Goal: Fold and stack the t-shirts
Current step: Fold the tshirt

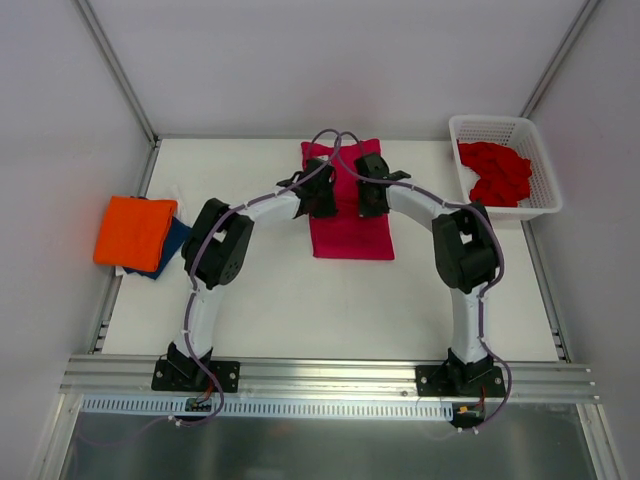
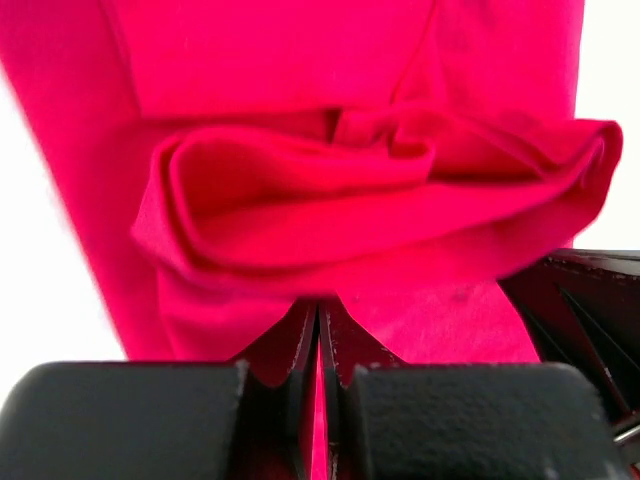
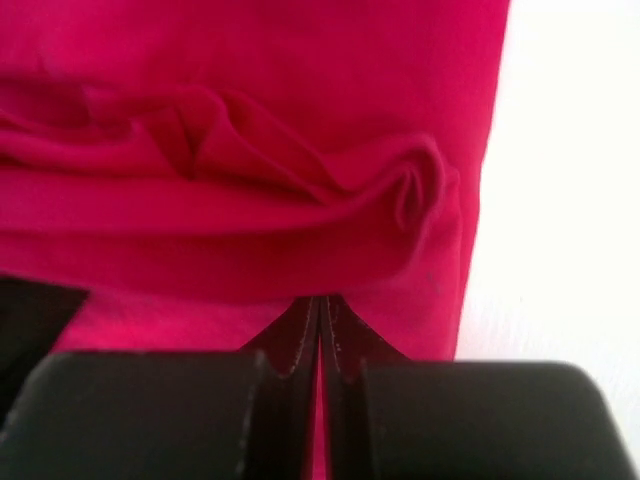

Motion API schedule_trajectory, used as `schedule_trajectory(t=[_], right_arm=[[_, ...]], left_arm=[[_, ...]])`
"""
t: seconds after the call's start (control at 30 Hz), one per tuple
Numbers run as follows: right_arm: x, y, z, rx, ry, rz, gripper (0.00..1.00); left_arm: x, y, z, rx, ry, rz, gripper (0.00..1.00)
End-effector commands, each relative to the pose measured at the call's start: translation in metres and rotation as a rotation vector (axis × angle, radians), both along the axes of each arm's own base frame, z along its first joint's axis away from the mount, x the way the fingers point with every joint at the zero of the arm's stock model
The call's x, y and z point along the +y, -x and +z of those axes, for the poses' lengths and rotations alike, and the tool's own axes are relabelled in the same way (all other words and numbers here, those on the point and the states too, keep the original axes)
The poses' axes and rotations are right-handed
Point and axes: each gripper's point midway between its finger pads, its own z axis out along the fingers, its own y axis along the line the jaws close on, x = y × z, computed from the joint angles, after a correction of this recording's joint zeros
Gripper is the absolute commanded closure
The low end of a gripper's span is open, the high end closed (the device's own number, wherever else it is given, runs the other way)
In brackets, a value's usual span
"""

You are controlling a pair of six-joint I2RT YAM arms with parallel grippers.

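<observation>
My left end effector and right end effector are each pinched tight on a raised fold of the pink shirt, which lies mid-table toward the far edge. The orange shirt sits on the blue shirt at the left edge. The basket holding red shirts stands far right. Open table stretches between the arms toward me.

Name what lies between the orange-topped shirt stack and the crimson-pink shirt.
Top view: only the left arm's elbow, over bare table, separates the orange-topped stack from the crimson-pink shirt.
</observation>
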Motion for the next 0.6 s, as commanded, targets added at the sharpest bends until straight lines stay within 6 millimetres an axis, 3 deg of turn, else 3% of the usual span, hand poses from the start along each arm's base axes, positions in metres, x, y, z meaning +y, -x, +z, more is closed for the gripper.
schedule_trajectory(t=[0.0, 0.3, 0.37, 0.57], right_arm=[[0.012, -0.025, 0.017, -0.06, -0.028, -0.007, 1.0], [0.018, -0.062, 0.026, -0.104, -0.005, -0.004, 0.99], [0.014, -0.068, 0.017, -0.084, 0.005, -0.012, 0.99], [0.003, -0.091, 0.017, -0.096, 0.005, -0.038, 0.99]], left_arm=[[-0.011, -0.017, 0.008, -0.04, 0.016, -0.018, 1.0], [0.009, -0.044, 0.002, -0.052, 0.01, 0.027, 1.0], [0.013, -0.048, 0.002, -0.054, 0.008, 0.033, 1.0], [0.028, -0.065, -0.002, -0.063, -0.003, 0.055, 1.0]])
